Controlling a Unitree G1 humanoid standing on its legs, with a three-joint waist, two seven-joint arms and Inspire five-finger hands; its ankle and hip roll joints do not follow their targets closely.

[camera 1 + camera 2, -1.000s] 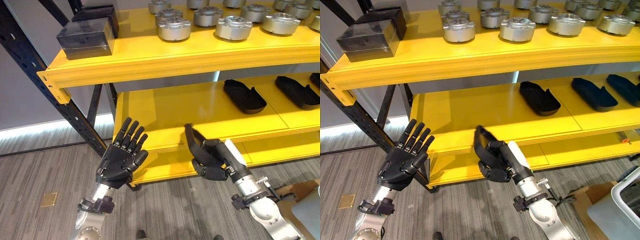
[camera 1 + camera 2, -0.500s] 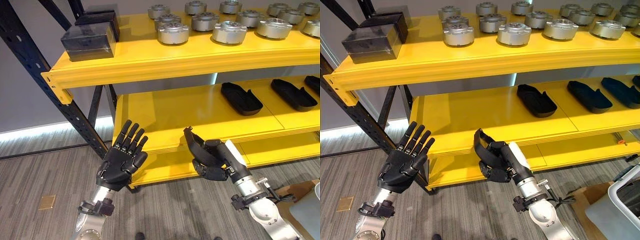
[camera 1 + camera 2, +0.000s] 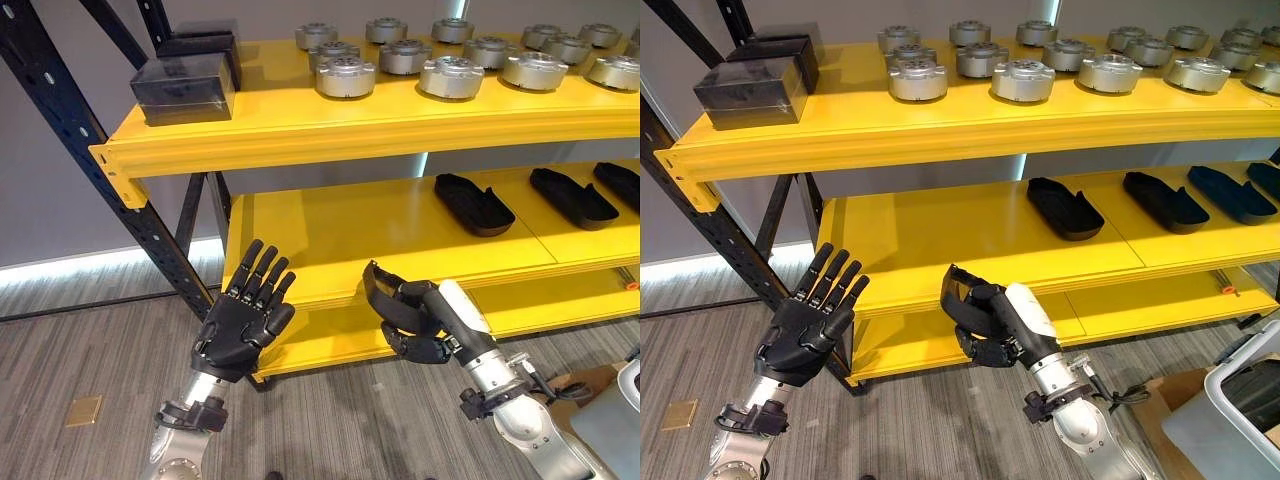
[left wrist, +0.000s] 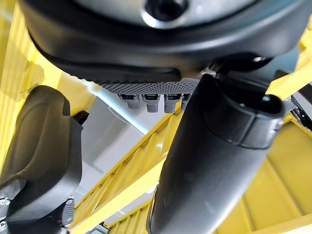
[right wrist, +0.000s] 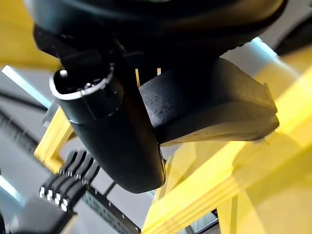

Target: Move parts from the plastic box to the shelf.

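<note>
My right hand (image 3: 985, 318) curled around a black flat part (image 5: 209, 107), in front of the yellow shelf (image 3: 970, 235), my left hand (image 3: 240, 325) beside it with fingers straight, holding nothing, grey plastic box (image 3: 1240, 410) at my far right, contents unclear
</note>
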